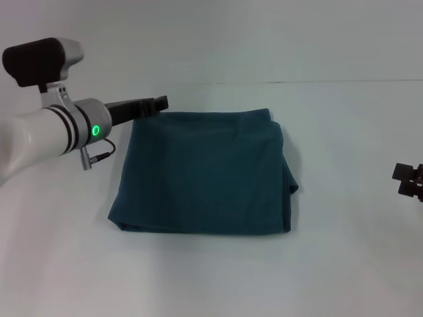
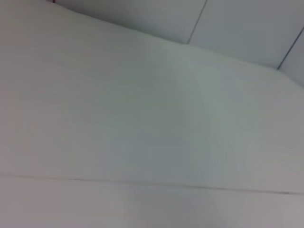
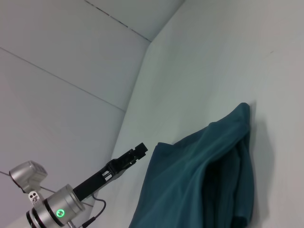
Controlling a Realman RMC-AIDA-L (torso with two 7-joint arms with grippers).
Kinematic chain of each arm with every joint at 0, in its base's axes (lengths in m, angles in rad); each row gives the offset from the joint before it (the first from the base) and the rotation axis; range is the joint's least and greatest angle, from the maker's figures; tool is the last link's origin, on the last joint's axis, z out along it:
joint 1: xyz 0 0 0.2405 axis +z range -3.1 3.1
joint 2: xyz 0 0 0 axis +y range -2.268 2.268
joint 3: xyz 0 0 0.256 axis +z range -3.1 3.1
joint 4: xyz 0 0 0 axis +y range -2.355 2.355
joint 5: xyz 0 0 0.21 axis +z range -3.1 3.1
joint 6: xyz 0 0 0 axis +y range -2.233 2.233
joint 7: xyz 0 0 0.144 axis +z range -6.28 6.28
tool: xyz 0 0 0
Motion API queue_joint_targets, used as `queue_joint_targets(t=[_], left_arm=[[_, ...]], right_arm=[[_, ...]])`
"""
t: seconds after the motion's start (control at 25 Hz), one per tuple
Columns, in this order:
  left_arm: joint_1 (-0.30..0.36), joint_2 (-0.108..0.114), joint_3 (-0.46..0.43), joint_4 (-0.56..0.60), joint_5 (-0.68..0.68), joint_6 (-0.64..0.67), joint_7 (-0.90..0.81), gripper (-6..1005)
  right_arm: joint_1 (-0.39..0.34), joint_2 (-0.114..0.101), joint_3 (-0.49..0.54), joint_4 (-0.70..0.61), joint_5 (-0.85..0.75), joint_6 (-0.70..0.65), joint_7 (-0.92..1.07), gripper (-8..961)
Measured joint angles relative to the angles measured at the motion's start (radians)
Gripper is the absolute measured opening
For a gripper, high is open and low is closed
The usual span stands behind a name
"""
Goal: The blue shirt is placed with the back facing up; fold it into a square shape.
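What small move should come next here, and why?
Probably lower the left gripper to grip the shirt's far left corner. The shirt already lies folded in a rough square on the table, and the right gripper sits off at the right edge.

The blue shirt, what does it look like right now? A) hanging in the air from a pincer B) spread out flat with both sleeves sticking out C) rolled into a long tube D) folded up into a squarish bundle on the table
D: the blue shirt lies folded in a squarish bundle on the white table, no sleeves sticking out, with the left pincer just off its far corner and not holding it.
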State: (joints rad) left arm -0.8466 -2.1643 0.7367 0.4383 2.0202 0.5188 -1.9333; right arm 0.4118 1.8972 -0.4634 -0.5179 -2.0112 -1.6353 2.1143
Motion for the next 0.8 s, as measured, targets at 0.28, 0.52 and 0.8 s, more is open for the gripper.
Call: queue_joint_targets(t=[0.28,0.52,0.8], left_arm=[[-0.007,-0.001,0.091,-0.026,0.000,-0.104,-0.001,593],[-0.009,-0.001,0.134,-0.037,0.000,-0.150,-0.001,586],[-0.025,0.001,0.143,-0.085,0.000,-0.175,0.006,577]], right_arm=[[-0.002,0.000,-0.002,0.003,-0.002,0.007,0.000,884],[-0.001,0.000,-0.002,0.004,-0.002,0.007,-0.001,883],[0.000,-0.001,-0.003,0.012,-0.003,0.015,-0.001,883]])
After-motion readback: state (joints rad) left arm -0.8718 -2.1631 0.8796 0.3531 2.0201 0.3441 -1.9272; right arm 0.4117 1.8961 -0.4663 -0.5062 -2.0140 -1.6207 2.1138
